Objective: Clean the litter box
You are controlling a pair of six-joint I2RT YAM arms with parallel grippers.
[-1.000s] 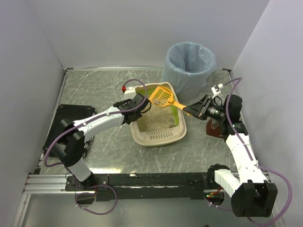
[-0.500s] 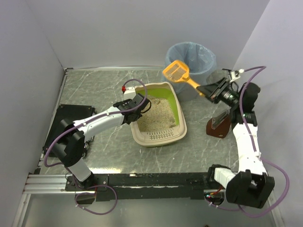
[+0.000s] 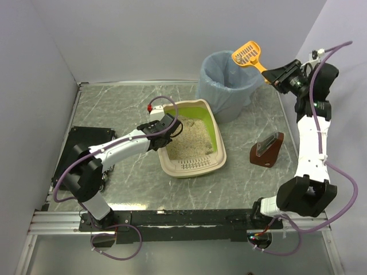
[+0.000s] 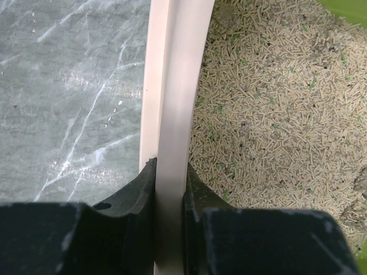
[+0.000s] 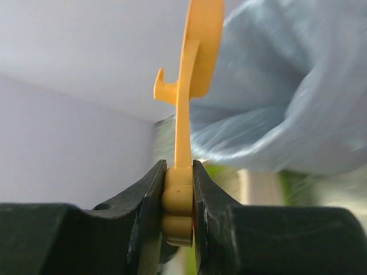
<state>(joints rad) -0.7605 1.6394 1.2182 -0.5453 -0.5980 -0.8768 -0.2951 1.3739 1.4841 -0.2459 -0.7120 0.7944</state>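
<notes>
Two risks stand out, the larger first. The litter box sits mid-table, at about 7 o'clock from the grey bin. The left gripper is pinched narrowly on the box's cream rim at its 9 o'clock side, with one finger outside and one over the litter. A pull or twist from that arm could slide or tip the whole tray and throw pellets onto the table.

The smaller risk is at the bin. The right gripper is clamped tight on the handle end of the orange scoop, holding the slotted head high, towards the bin's 1 o'clock rim. From that height and off-centre spot, whatever drops may miss the blue bag. A thin handle held only at its tip could also swivel between the jaws.

Walls close the table at 9, 12 and 3 o'clock, and the raised right arm stands near the 3 o'clock one, so it has little room to swing outward. Bare surface lies open at 10 o'clock and 6 o'clock of the box. Box and bin are just beside each other; whether they touch I cannot tell. The brown scoop stand sits at 3 o'clock from the box, well apart.
</notes>
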